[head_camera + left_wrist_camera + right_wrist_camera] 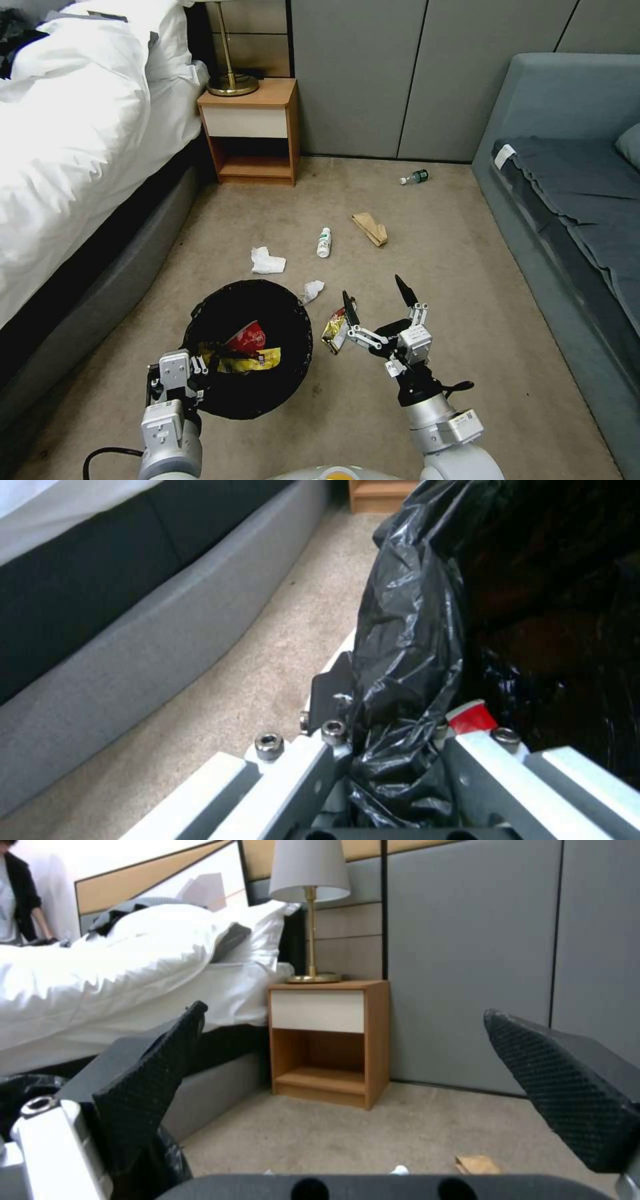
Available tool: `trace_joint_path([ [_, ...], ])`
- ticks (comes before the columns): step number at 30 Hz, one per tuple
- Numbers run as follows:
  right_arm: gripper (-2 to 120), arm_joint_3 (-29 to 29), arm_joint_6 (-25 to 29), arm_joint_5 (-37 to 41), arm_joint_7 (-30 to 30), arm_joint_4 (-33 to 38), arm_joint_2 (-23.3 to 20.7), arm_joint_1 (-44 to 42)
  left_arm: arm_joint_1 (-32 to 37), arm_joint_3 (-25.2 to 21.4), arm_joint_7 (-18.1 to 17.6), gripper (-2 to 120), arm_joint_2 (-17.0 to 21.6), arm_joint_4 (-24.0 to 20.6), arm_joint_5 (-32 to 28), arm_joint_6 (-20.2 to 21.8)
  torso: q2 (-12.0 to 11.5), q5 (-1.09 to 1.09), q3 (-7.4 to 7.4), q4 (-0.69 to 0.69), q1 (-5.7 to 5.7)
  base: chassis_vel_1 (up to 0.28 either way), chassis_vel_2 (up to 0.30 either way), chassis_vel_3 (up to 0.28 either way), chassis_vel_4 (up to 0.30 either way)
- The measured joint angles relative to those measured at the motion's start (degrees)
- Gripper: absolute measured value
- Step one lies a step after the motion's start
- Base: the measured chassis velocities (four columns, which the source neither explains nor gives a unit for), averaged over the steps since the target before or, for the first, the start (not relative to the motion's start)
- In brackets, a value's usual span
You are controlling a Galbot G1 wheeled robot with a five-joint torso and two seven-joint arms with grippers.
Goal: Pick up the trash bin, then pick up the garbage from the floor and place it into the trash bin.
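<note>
Trash bin (248, 347) upright, mouth up; left pincer (179, 380) clamps rim; right pincer (379, 303) gapes wide, empty, beside bin.

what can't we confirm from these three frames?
- Head view: whether the foil wrapper lies on the carpet or touches the open right gripper; a finger overlaps it.
- Head view: label on the far bottle, too small.
- Left wrist view: trash bin wall under the left gripper, covered by the black bag.
</note>
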Motion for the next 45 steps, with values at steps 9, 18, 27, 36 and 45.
trace_joint_path([
  [9, 100, -0.9, -8.76, 4.98, 4.13, -0.89, -1.6, 7.42, 0.55, 0.41, -0.08, 2, -0.03, -0.21, 0.59, -0.12, 0.0, 0.01, -0.01, 0.0, 0.0, 0.0, 0.0, 0.0, 0.0],
  [18, 100, -4.9, -26.67, 17.29, 11.78, -12.62, -2.7, 19.35, 1.07, -0.04, -0.29, 2, -0.74, -0.21, 1.26, -0.64, 0.0, 0.0, 0.0, 0.0, 0.0, 0.0, 0.0, 0.0, 0.0],
  [27, 100, -6.87, -39.86, 25.11, 13.79, -25.34, -2.9, 29.2, 1.62, 0.56, -0.69, 2, -1.21, -0.05, 2.16, -1.06, 0.0, 0.0, 0.0, 0.01, 0.0, 0.0, 0.0, 0.0, 0.0],
  [36, 100, -8.29, -46.92, 27.7, 12.0, -36.23, -2.19, 35.21, 1.79, 0.82, -0.92, 2, -1.13, -0.52, 2.07, -0.39, 0.0, 0.0, 0.0, 0.0, 0.0, 0.0, 0.0, 0.0, 0.0],
  [45, 100, -8.0, -49.71, 29.04, 6.78, -44.81, -0.37, 39.43, 2.41, 0.85, -1.05, 2, -1.19, -0.52, 2.33, -0.78, 0.0, 0.0, 0.0, 0.0, 0.0, 0.0, 0.0, 0.0, 0.0],
])
